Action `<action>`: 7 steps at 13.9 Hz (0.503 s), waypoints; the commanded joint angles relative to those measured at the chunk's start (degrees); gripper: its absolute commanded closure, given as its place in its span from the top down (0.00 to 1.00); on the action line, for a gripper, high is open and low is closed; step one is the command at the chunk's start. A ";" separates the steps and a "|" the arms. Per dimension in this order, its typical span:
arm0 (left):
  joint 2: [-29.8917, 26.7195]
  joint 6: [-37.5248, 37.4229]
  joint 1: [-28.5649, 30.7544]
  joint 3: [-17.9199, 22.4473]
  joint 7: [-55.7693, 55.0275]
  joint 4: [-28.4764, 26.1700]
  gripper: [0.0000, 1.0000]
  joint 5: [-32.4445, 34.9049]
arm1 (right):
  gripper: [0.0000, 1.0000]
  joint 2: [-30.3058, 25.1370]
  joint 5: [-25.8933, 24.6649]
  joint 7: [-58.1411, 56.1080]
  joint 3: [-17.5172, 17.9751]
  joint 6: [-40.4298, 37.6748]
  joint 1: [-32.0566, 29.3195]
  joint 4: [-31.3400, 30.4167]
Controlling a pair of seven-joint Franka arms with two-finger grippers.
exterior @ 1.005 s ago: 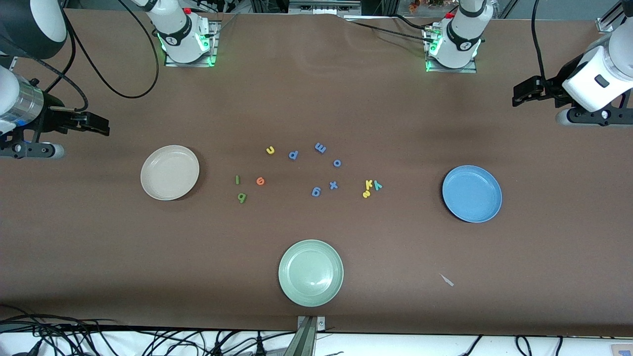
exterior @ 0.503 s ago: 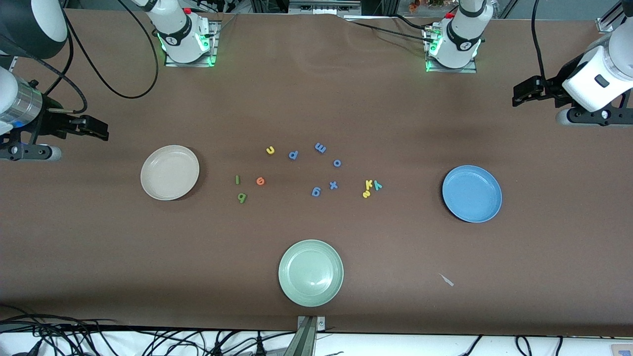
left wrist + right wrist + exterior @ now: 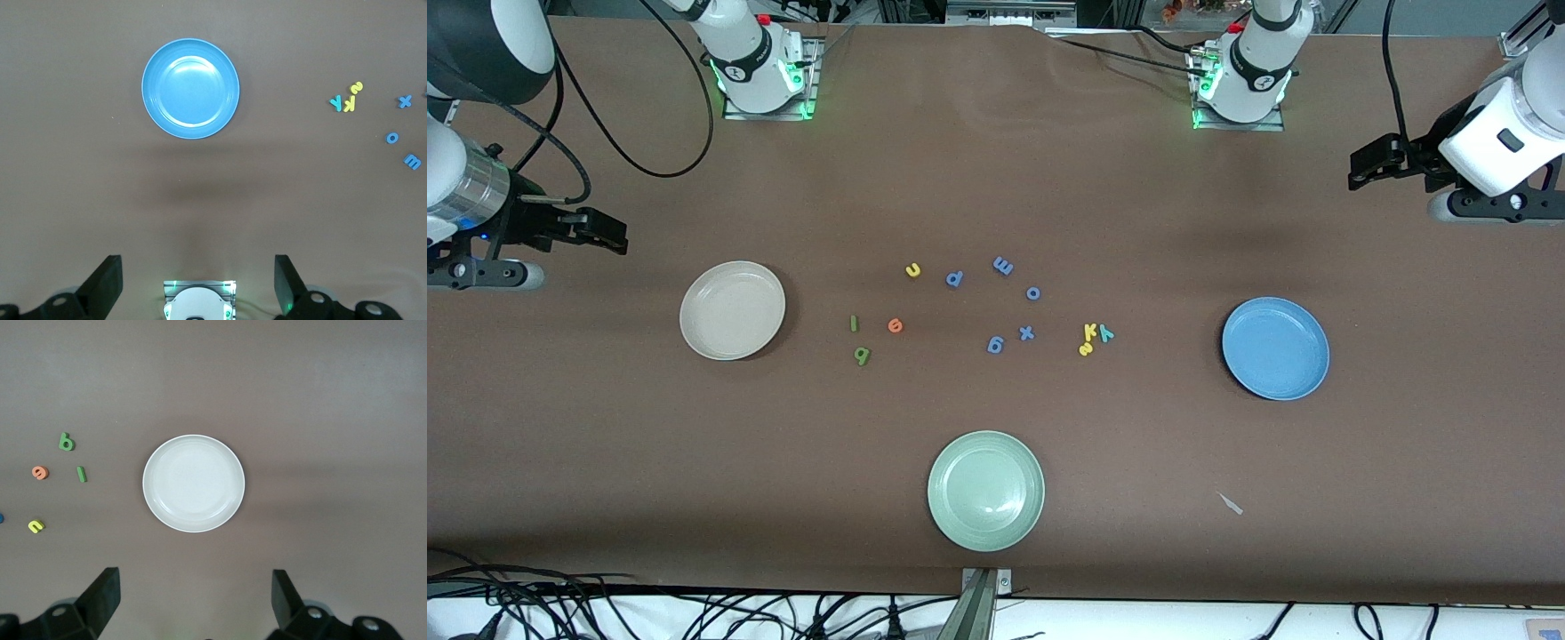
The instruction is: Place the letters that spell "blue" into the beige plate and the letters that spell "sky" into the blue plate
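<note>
The beige plate (image 3: pixel 732 309) (image 3: pixel 193 483) lies toward the right arm's end, the blue plate (image 3: pixel 1275 348) (image 3: pixel 191 88) toward the left arm's end. Between them lie the green "b" (image 3: pixel 862 356) (image 3: pixel 65 442), green "l" (image 3: pixel 854 323) (image 3: pixel 81 474), orange "e" (image 3: pixel 895 325) (image 3: pixel 40 473) and yellow "u" (image 3: pixel 912 269) (image 3: pixel 36 526). The yellow "s" (image 3: pixel 1085 349) (image 3: pixel 357 87), yellow "k" (image 3: pixel 1089 332) (image 3: pixel 349 103) and teal "y" (image 3: pixel 1106 334) (image 3: pixel 336 102) cluster nearer the blue plate. My right gripper (image 3: pixel 609 237) (image 3: pixel 195 597) hangs open and empty at its table end. My left gripper (image 3: pixel 1360 166) (image 3: pixel 198 280) hangs open and empty at its end.
Several all-blue letters (image 3: pixel 996 345) lie in the middle, among them an "x" (image 3: pixel 1026 333) (image 3: pixel 404 101), "o" (image 3: pixel 1033 292) (image 3: pixel 392 138) and "m" (image 3: pixel 1003 265) (image 3: pixel 412 161). A pale green plate (image 3: pixel 985 490) sits nearest the front camera. A small scrap (image 3: pixel 1231 504) lies near the front edge.
The right gripper has shifted slightly at its end of the table; the left arm has stayed in place. Letters and plates have not moved.
</note>
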 commanded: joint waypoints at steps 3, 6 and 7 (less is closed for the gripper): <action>-2.83 1.71 0.11 -0.26 0.13 -3.11 1.00 0.93 | 1.00 -0.59 0.86 0.16 0.02 0.04 0.16 -0.08; -2.75 1.71 0.11 -0.26 0.13 -3.03 1.00 0.93 | 1.00 -0.59 0.86 0.16 0.02 -0.22 0.16 -0.08; -2.74 1.71 0.11 -0.26 0.13 -3.03 1.00 0.93 | 1.00 -0.59 0.86 0.16 0.02 -0.39 0.16 -0.08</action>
